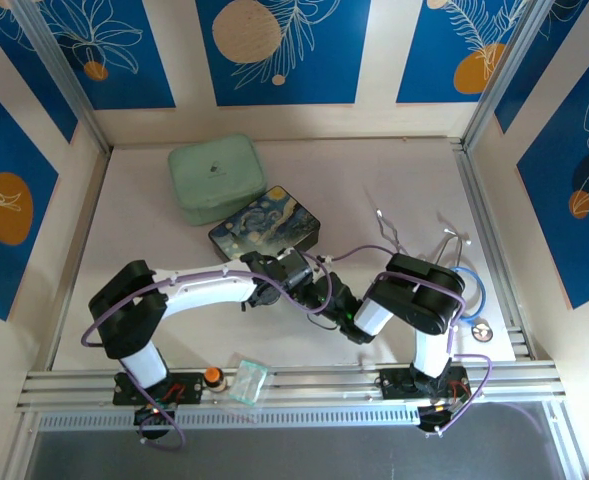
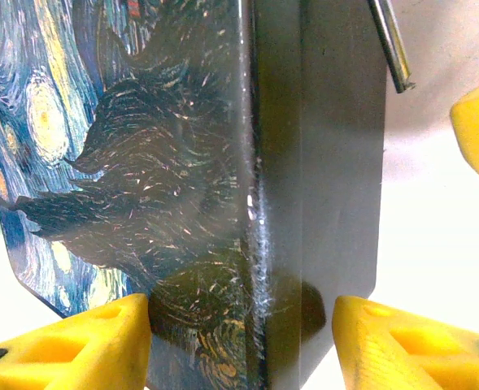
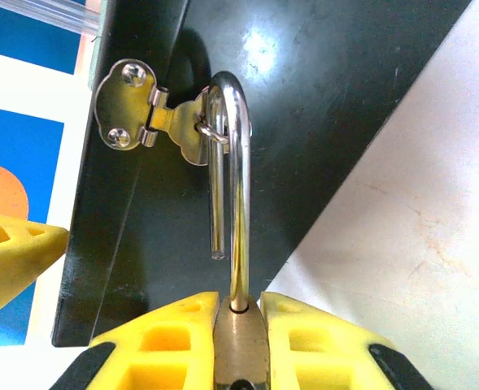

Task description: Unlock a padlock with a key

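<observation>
The brass padlock (image 3: 241, 345) is pinched between the yellow fingers of my right gripper (image 3: 241, 325). Its silvery shackle (image 3: 237, 187) stands sprung open, the free end hanging loose, still hooked through the ring of the brass hasp (image 3: 154, 118) on the dark side of the painted box (image 3: 304, 97). My left gripper (image 2: 241, 341) is open, its fingers (image 2: 76, 341) straddling the edge of the painted box (image 2: 141, 162). From above, both grippers meet at the box's near corner (image 1: 324, 295). The key is hidden.
A mint green case (image 1: 216, 178) lies behind the painted box (image 1: 266, 226). A stethoscope with silver ear tubes and a blue hose lies to the right. An orange knob (image 1: 213, 376) and a clear plastic bag (image 1: 246, 383) sit on the front rail.
</observation>
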